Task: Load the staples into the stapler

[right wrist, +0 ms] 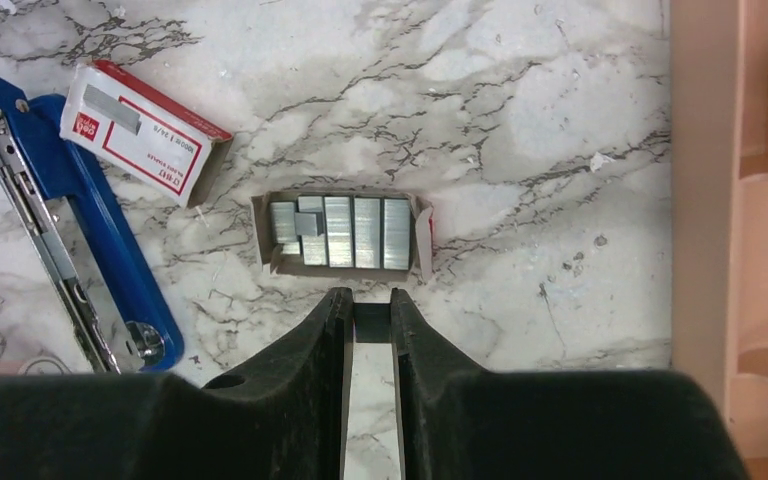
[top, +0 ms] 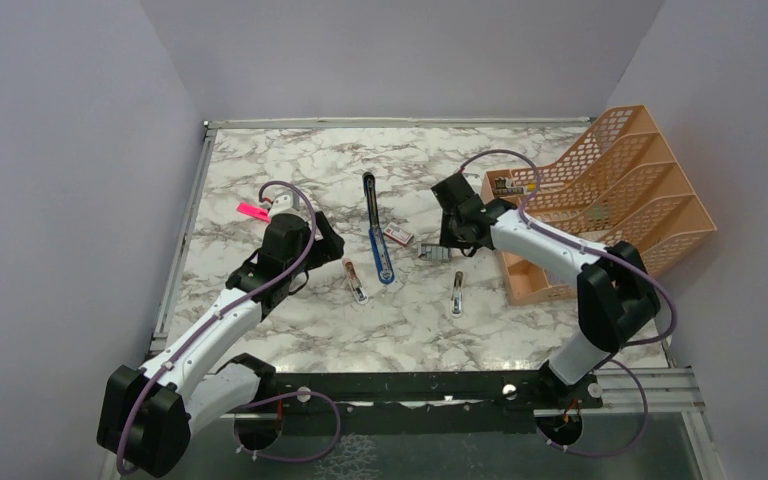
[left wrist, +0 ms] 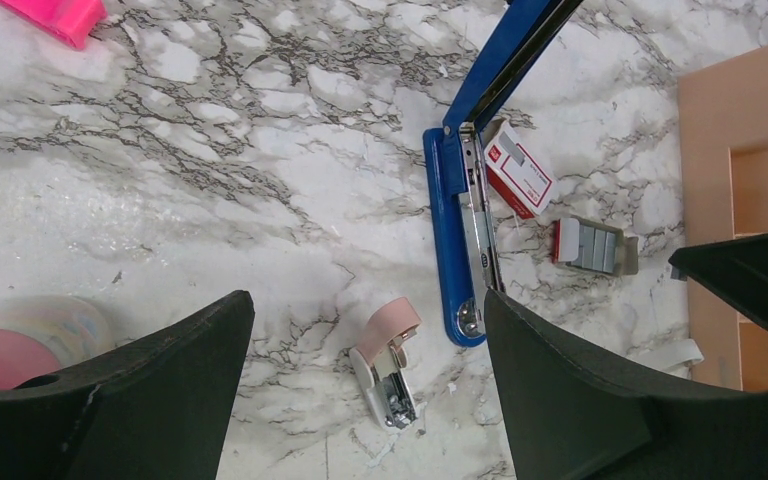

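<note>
The blue stapler [top: 378, 232] stands open mid-table, its top arm raised and its silver rail [left wrist: 478, 225] bared; in the right wrist view the stapler [right wrist: 110, 250] is at the left. A cardboard tray of grey staples [right wrist: 340, 232] sits beside it, also seen as the tray [left wrist: 592, 245] in the left wrist view, with the red-and-white box sleeve [right wrist: 145, 130] close by. My right gripper [right wrist: 372, 318] hovers just in front of the tray, its fingers drawn close on a small dark block of staples at their tips. My left gripper [left wrist: 365, 400] stands wide open above a small pink stapler [left wrist: 390, 360], holding nothing.
A second small stapler [top: 457, 293] lies near the front centre. An orange mesh file organiser [top: 610, 190] fills the right side, close to the right arm. A pink marker [top: 253, 211] rests at the left behind the left arm. Grey walls enclose the table.
</note>
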Tool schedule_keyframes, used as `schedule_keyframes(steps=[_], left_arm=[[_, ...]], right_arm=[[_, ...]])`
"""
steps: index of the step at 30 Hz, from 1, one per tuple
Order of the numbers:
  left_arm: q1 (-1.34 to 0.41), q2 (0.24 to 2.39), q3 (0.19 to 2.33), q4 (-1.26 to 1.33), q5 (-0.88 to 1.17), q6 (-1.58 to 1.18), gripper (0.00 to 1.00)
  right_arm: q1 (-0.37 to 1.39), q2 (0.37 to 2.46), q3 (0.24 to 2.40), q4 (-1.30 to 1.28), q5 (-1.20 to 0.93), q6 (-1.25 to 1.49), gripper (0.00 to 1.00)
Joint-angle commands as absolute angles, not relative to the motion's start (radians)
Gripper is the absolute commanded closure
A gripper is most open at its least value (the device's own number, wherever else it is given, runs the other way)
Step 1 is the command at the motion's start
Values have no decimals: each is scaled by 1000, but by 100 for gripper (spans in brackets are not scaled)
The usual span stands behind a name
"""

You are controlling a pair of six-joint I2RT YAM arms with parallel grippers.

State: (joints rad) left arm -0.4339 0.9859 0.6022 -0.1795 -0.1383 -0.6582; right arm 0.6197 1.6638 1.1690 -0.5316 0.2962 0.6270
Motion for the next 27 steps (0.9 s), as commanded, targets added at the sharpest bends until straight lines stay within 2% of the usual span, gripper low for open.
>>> schedule_keyframes(steps=[1, 13, 20, 27], left_arm=[[-430, 987, 607, -143, -105, -670, 14], [-430, 1005, 607, -113, -78, -686, 14], [-430, 1012, 606, -108, -74, -693, 15], [-430, 1010, 608, -116, -76, -689, 15]], right_arm=[[616, 1567, 1126, -576, 285, 622, 76], [673, 1324, 984, -732, 282, 708, 75], [781, 1339, 906, -725, 288, 809, 75], [807, 1404, 872, -691, 290, 842, 75]])
